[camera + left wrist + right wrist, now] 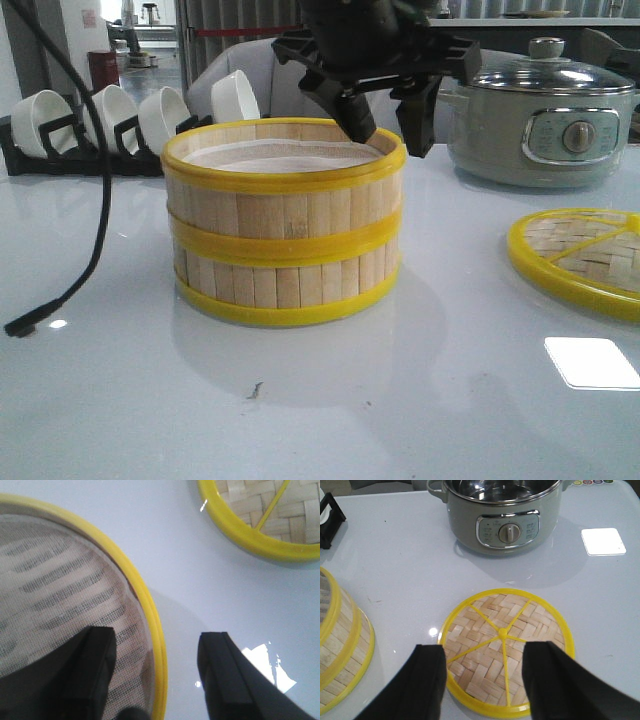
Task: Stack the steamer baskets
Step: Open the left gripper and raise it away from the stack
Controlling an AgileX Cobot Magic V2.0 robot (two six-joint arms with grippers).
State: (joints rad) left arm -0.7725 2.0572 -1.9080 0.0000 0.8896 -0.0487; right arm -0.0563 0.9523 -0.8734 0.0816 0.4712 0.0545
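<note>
Two steamer baskets stand stacked in the middle of the table, the top basket (pixel 285 190) sitting on the bottom basket (pixel 285 282). A white liner (pixel 60 580) shows inside the top one. My left gripper (pixel 388 125) is open and empty just above the top basket's far right rim (pixel 145 600); one finger is over the liner and the other is outside the rim. My right gripper (pixel 485 680) is open and empty above the near edge of the flat woven lid (pixel 505 630). The stack's side shows in the right wrist view (pixel 340 645).
The woven lid (pixel 580 260) lies flat on the table to the right of the stack. A grey electric pot (pixel 540 120) stands at the back right. A black rack of white bowls (pixel 110 120) stands at the back left. A black cable (pixel 95 200) hangs down to the table on the left.
</note>
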